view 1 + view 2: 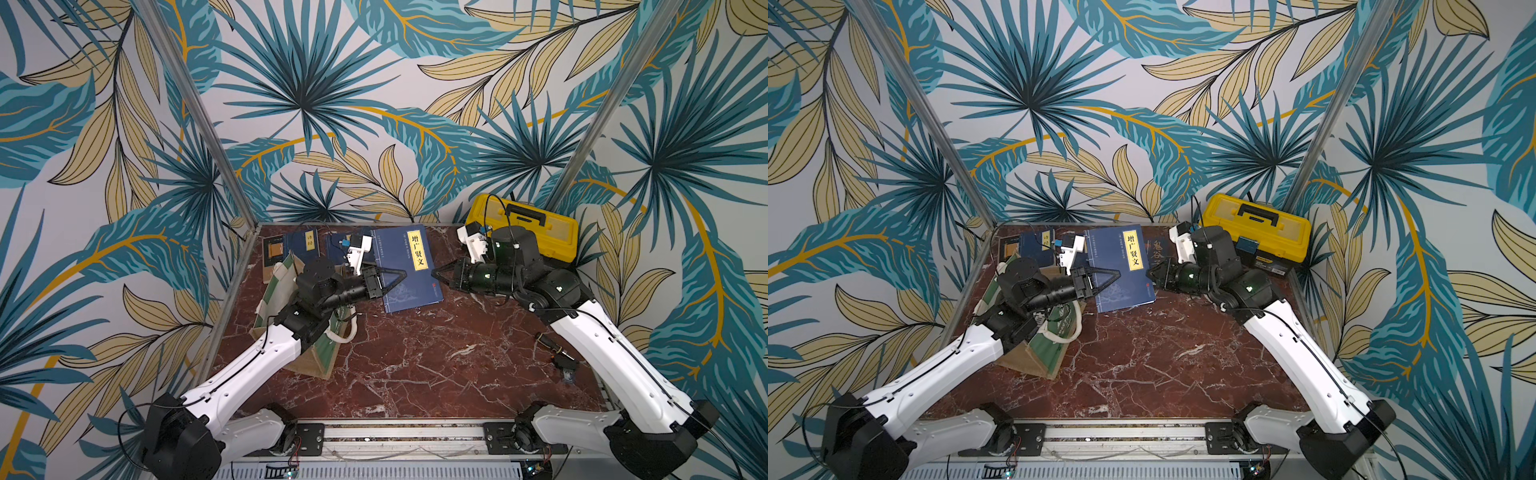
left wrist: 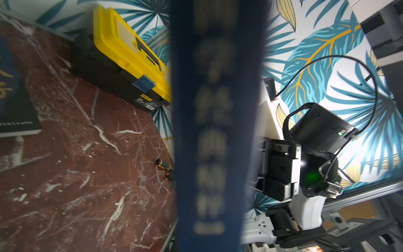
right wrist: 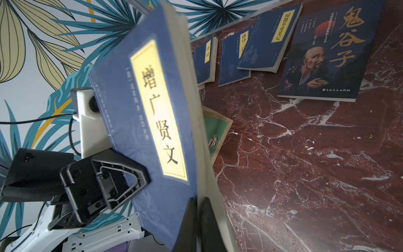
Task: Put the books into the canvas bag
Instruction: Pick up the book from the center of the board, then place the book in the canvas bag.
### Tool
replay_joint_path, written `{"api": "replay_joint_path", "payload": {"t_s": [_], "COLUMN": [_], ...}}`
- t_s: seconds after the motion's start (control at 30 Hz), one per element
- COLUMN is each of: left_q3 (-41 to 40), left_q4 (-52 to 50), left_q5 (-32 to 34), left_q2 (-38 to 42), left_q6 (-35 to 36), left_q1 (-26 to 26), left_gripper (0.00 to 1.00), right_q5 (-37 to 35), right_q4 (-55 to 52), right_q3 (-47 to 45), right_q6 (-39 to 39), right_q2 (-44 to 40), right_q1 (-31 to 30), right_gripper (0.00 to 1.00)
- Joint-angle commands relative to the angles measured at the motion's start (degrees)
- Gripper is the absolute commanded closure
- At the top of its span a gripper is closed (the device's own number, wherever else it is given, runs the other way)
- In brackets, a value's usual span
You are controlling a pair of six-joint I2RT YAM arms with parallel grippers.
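The navy book [image 1: 409, 286] hangs pinched at both edges beside the canvas bag [image 1: 318, 353].
The left gripper [image 1: 400, 277] and right gripper [image 1: 438, 275] each clamp an opposite edge, holding it tilted clear of the table [image 1: 415, 374], on the bag's yellow toolbox [image 1: 536, 232] side.

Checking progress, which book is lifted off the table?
The large navy book labelled 增广贤文, clamped in both arms' jaws; the other books lie untouched.

A navy book [image 1: 409, 270], yellow-labelled, hangs tilted above the desk [image 1: 415, 365]; other books [image 3: 268, 41] lie flat behind; tan-green canvas bag [image 1: 322, 355] sits left.
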State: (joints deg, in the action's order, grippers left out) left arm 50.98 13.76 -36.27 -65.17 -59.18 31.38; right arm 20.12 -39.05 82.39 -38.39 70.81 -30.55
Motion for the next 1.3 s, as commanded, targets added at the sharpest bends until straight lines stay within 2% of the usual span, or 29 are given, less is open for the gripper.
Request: {"api": "replay_joint_path", "payload": {"t_s": [0.0, 0.1, 0.17, 0.27, 0.37, 0.53, 0.63, 0.77, 0.9, 1.1, 1.27], "left_q3": [1.3, 6.5, 11.1, 18.8, 25.1, 31.9, 35.0, 37.4, 38.9, 38.4, 37.4], "left_q4": [-6.4, -21.6, -32.8, -48.2, -59.7, -72.7, -76.8, -78.5, -79.7, -80.7, -83.4], "left_q5": [2.8, 8.2, 13.0, 21.5, 30.8, 48.0, 52.9, 55.0, 54.3, 47.0, 41.5], "left_q2": [5.2, 8.5, 10.4, 12.4, 14.2, 16.2, 15.7, 13.7, 9.6, 4.2, 1.9], "left_q6": [6.9, 15.3, 21.0, 29.8, 36.8, 44.2, 47.8, 51.5, 54.1, 56.2, 57.0], "left_q1": [0.2, 0.2, 0.2, 0.2, 0.2, 0.2, 0.2, 0.1, -0.4, -4.4, -7.8], "left_gripper": [1.0, 1.0, 1.0, 1.0, 1.0, 1.0, 1.0, 1.0, 1.0, 1.0, 1.0], "right_q5": [0.9, 1.2, 1.1, -0.7, -3.5, -6.7, -9.1, -7.7, -6.3, -4.6, -5.6], "right_q4": [2.0, 3.5, 4.4, 5.1, 6.3, 7.0, 5.3, 4.7, 4.9, 3.1, 2.0], "right_q3": [-1.3, -2.2, -2.6, -2.6, -0.6, 8.5, 16.1, 23.9, 28.0, 30.5, 29.7], "right_q6": [-0.8, -1.9, -2.8, -4.1, -4.3, -3.7, -3.3, -5.0, -6.0, -6.3, -5.1], "right_q2": [1.2, 1.9, 2.6, 4.7, 8.6, 19.9, 27.3, 35.8, 40.3, 43.4, 43.1], "right_q1": [-0.3, -0.2, -0.2, -0.9, -4.3, -11.7, -15.0, -17.1, -18.1, -19.1, -19.1], "right_gripper": [0.83, 0.64, 0.59, 0.56, 0.55, 0.51, 0.51, 0.5, 0.49, 0.49, 0.62]}}
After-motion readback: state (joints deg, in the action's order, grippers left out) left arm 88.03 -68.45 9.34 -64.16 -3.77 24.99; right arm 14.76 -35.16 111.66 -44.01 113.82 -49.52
